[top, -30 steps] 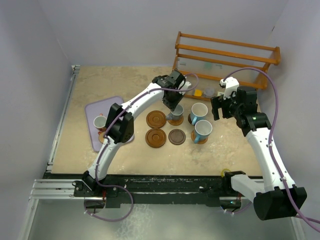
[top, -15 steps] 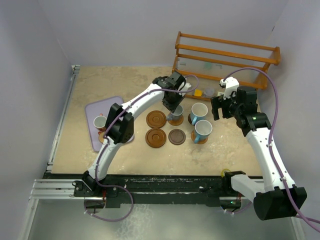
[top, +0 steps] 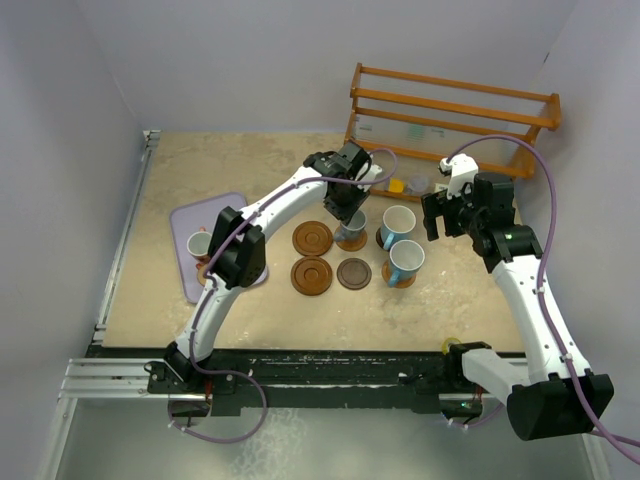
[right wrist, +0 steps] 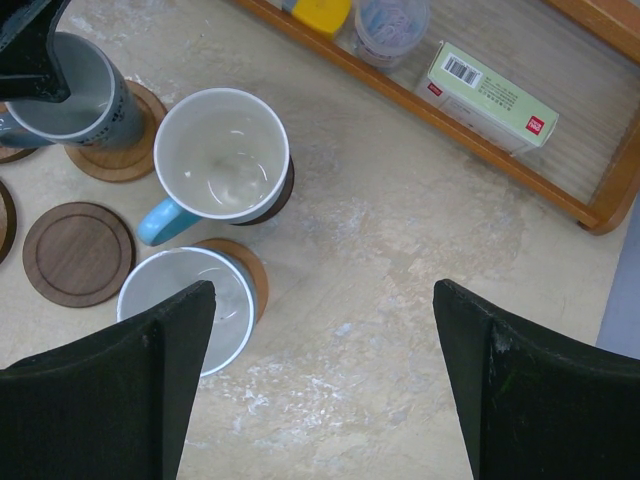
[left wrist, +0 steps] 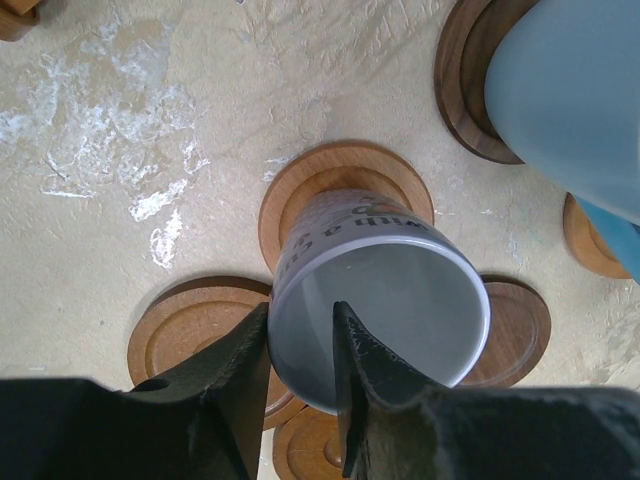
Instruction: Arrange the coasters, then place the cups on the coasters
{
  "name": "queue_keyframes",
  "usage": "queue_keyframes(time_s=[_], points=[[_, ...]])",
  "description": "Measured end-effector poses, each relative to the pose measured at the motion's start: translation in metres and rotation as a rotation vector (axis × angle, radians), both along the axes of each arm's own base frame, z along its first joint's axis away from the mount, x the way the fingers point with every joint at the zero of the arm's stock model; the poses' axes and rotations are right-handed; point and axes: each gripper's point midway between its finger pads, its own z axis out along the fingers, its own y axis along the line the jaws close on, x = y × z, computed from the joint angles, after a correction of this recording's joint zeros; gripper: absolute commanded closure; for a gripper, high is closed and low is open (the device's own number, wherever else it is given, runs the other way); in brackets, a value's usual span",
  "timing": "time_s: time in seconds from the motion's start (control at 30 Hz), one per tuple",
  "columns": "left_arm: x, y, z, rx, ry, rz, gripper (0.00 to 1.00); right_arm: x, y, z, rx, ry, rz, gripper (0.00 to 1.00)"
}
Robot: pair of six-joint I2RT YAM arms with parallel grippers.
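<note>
A grey cup (top: 353,224) (left wrist: 400,300) stands on a light wooden coaster (left wrist: 300,195) in the back row. My left gripper (top: 346,210) (left wrist: 300,310) straddles its near rim, one finger outside and one inside; the inner finger stands off the wall, so the gripper is open. Two light-blue and white cups (top: 399,222) (top: 407,258) sit on coasters to the right. Three bare coasters (top: 311,238) (top: 311,275) (top: 354,273) lie nearby. My right gripper (top: 437,218) (right wrist: 322,290) hangs wide open over bare table right of those cups (right wrist: 220,155) (right wrist: 185,300).
A lavender tray (top: 190,215) at the left holds another cup (top: 200,243). The wooden rack (top: 450,110) stands at the back right with a yellow item (right wrist: 322,12) and a small box (right wrist: 490,90) on its base.
My left gripper's jaws have eased apart around the grey cup's rim. The cup stays on its coaster, and neither arm has shifted noticeably.
</note>
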Motion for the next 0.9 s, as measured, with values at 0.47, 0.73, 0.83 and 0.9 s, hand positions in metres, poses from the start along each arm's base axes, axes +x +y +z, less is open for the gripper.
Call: queue_keyframes(time_s=[0.47, 0.73, 0.83, 0.9], points=[[0.0, 0.0, 0.012, -0.014, -0.019, -0.012, 0.44, 0.0, 0.0, 0.0, 0.0, 0.001, 0.0, 0.08], [-0.005, 0.007, 0.061, -0.055, -0.1, -0.046, 0.36, 0.0, 0.0, 0.0, 0.0, 0.0, 0.0, 0.08], [-0.012, 0.017, 0.08, -0.053, -0.138, -0.068, 0.36, 0.0, 0.0, 0.0, 0.0, 0.0, 0.0, 0.08], [-0.02, 0.027, 0.089, -0.042, -0.156, -0.087, 0.35, 0.0, 0.0, 0.0, 0.0, 0.001, 0.0, 0.08]])
